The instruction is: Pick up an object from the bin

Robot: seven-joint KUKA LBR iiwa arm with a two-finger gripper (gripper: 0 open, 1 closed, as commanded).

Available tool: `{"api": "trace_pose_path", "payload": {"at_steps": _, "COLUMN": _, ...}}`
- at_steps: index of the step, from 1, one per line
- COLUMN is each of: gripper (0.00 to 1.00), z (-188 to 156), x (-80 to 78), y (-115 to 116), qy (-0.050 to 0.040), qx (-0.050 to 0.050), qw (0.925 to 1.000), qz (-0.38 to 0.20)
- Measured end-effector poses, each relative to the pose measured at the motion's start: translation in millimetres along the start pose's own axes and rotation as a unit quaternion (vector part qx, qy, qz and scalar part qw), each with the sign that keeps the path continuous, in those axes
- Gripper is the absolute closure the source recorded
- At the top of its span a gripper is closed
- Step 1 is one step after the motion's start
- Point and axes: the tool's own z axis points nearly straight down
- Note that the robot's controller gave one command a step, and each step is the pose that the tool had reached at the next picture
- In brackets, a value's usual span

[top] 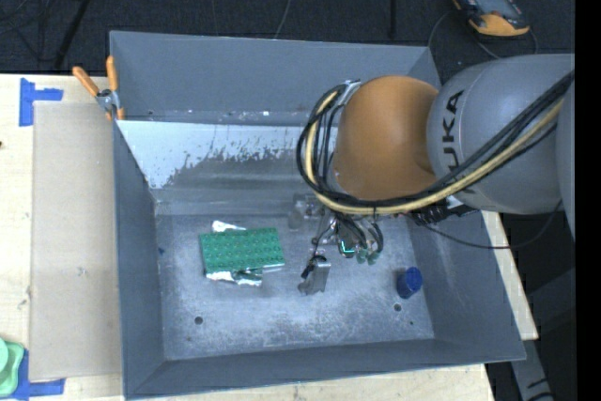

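A flat green studded plate (242, 252) with white and silvery scraps at its edges lies on the bin floor, left of centre. My gripper (314, 277) hangs just right of it, under the arm's orange cover, one grey fingertip near the floor. A small blue round piece (408, 282) rests on the floor toward the right wall. Nothing shows between my fingers.
The arm with its orange cover and looped cables reaches in from the right and hides the bin's back right part. The bin's sloped walls rise on all sides.
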Motion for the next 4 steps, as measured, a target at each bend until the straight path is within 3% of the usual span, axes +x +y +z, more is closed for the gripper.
{"api": "trace_pose_path", "payload": {"at_steps": 1, "gripper": 0.0, "z": 91, "x": -29.3, "y": 66, "qy": -0.0044, "qx": 0.0, "qw": 0.972, "qz": -0.235}}
{"api": "trace_pose_path", "payload": {"at_steps": 2, "gripper": 1.0, "z": 86, "x": -32.0, "y": 64, "qy": -0.0075, "qx": 0.0, "qw": 0.9727, "qz": -0.232}}
{"api": "trace_pose_path", "payload": {"at_steps": 3, "gripper": 1.0, "z": -104, "x": -40.7, "y": 68, "qy": -0.0098, "qx": 0.001, "qw": 0.9696, "qz": -0.244}}
{"api": "trace_pose_path", "payload": {"at_steps": 4, "gripper": 1.0, "z": -88, "x": -29.3, "y": 128, "qy": -0.0048, "qx": 0.0, "qw": 0.9634, "qz": -0.268}}
